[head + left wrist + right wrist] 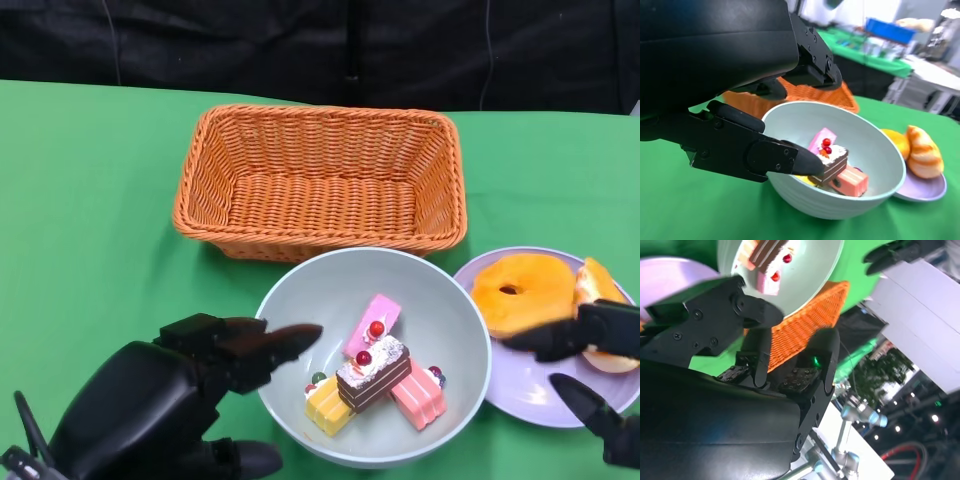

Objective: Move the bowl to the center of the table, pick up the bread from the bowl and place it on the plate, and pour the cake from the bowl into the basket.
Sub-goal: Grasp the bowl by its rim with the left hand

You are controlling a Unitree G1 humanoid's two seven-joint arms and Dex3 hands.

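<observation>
Fingers [285, 342] at bowl [455, 330] rim, basket [320, 180] lengthwise left-right

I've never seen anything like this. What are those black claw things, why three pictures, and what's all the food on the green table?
They are a humanoid robot's two hands. One picture looks down from its head; the others come from cameras at each wrist, so they look tilted. On the green table stand an orange wicker basket, a pale bowl of cake slices, and a purple plate with a doughnut and a bread roll. The left hand reaches for the bowl's rim; the right hand hovers over the plate. Neither holds anything.
</observation>
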